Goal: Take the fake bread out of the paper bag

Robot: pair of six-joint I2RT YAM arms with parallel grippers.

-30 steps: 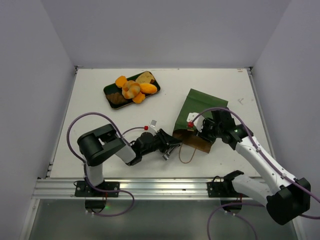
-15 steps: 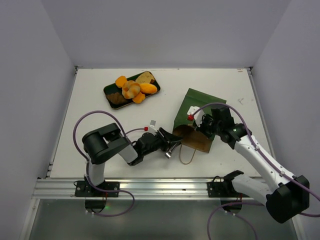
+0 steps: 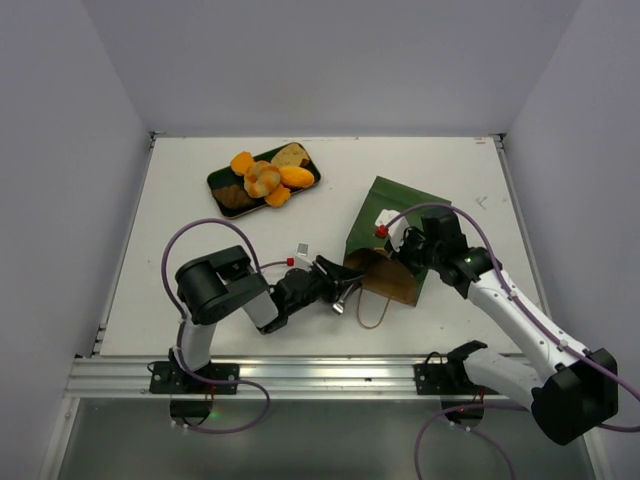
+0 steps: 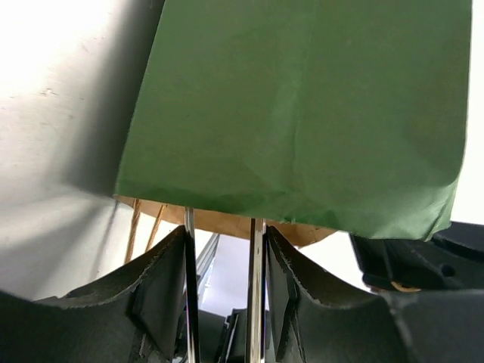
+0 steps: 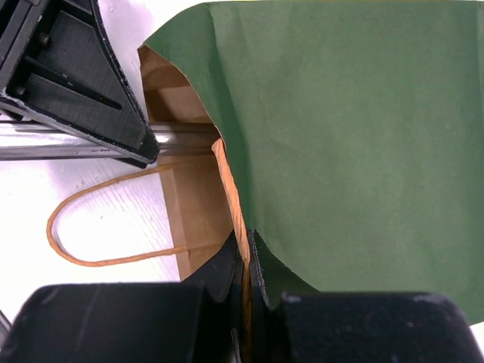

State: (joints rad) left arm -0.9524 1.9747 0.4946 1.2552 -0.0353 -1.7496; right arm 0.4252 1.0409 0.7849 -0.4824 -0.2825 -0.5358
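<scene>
Right end effector (image 5: 246,255) newly pinching paper bag (image 3: 402,213) rim, left end effector (image 4: 222,227) half-spread, green outside, brown inside

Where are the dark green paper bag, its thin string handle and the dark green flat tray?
dark green paper bag (image 3: 395,196), top external view, on its green outer panel.
thin string handle (image 5: 136,257), right wrist view, on the loop's lower strand.
dark green flat tray (image 3: 213,182), top external view, on its left rim.

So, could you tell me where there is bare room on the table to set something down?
Bare table lies between the tray and the paper bag, and along the far edge. Crowded: the bag's mouth, where the left gripper and right gripper meet.
</scene>
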